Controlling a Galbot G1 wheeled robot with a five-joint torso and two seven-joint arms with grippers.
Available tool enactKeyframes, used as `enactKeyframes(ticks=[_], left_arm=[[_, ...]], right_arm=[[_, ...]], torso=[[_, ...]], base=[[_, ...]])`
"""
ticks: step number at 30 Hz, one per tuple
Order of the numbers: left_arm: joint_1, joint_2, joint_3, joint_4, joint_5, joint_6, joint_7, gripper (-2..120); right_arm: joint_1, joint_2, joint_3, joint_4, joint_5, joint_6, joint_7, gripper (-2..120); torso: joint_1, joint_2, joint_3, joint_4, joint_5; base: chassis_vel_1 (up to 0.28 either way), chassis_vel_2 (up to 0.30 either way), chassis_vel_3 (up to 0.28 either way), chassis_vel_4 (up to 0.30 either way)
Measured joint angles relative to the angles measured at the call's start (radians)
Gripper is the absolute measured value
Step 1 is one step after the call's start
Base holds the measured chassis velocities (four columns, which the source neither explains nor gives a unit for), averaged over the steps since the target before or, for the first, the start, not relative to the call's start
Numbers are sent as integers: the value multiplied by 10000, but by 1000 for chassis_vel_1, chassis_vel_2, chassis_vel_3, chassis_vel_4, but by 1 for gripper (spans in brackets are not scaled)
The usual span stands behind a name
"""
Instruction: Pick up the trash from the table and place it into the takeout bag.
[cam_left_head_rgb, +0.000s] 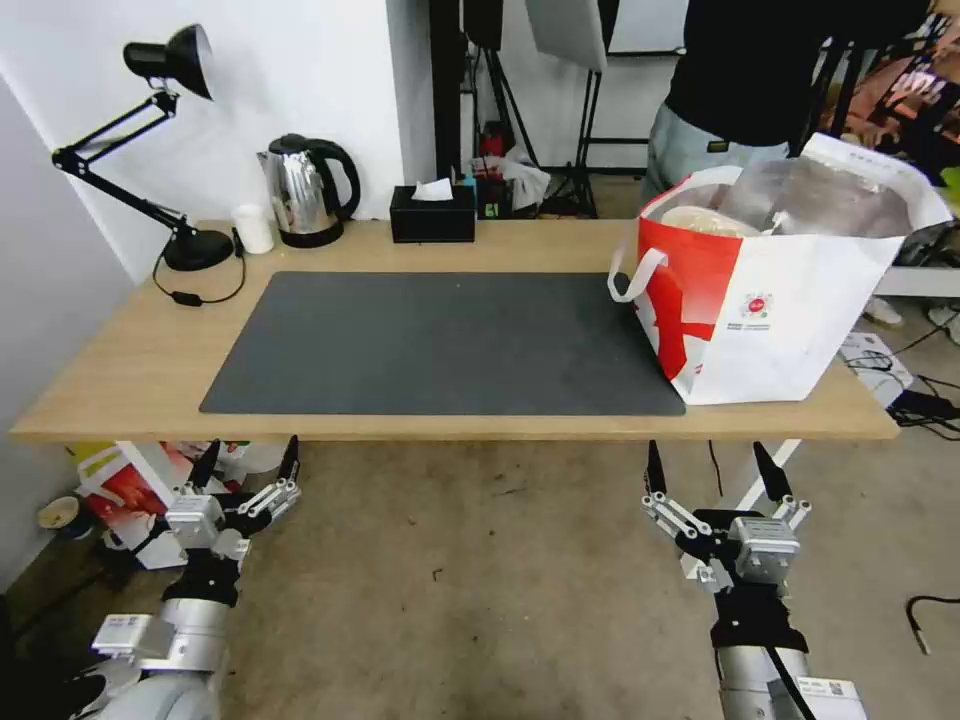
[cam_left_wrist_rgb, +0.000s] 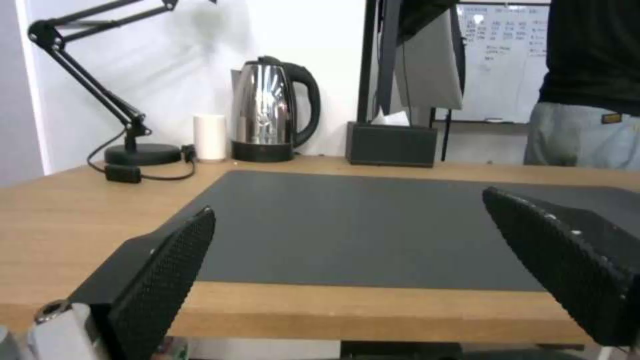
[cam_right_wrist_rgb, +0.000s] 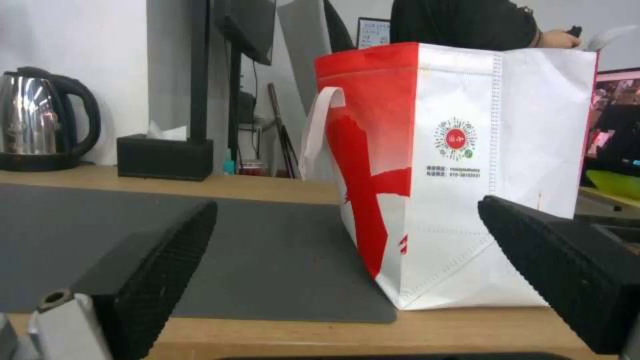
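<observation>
Head view: takeout bag (cam_left_head_rgb: 775, 300) upright at right end of table (cam_left_head_rgb: 130, 370), corner on grey mat (cam_left_head_rgb: 440, 345); beige bowl (cam_left_head_rgb: 705, 222) inside bag. Left gripper (cam_left_head_rgb: 247, 465) and right gripper (cam_left_head_rgb: 716, 470) below near table edge, fingers apart, empty.

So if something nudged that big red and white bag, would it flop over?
Probably not. The takeout bag stands boxy on a broad flat base, and something beige already sits inside. Its thin walls would likely dent, though, and its strap hangs limp.
</observation>
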Motion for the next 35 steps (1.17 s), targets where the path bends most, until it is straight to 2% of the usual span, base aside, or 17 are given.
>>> enactKeyframes(ticks=[15, 35], left_arm=[[-22, 121, -60, 263, 249, -25, 399, 100], [-15, 122, -17, 326, 360, -5, 416, 100]], right_arm=[[0, 0, 0, 0, 0, 0, 0, 100], [0, 0, 0, 0, 0, 0, 0, 100]], torso=[[0, 0, 0, -1, -1], [0, -1, 0, -1, -2]], base=[[0, 0, 0, 0], [0, 0, 0, 0]])
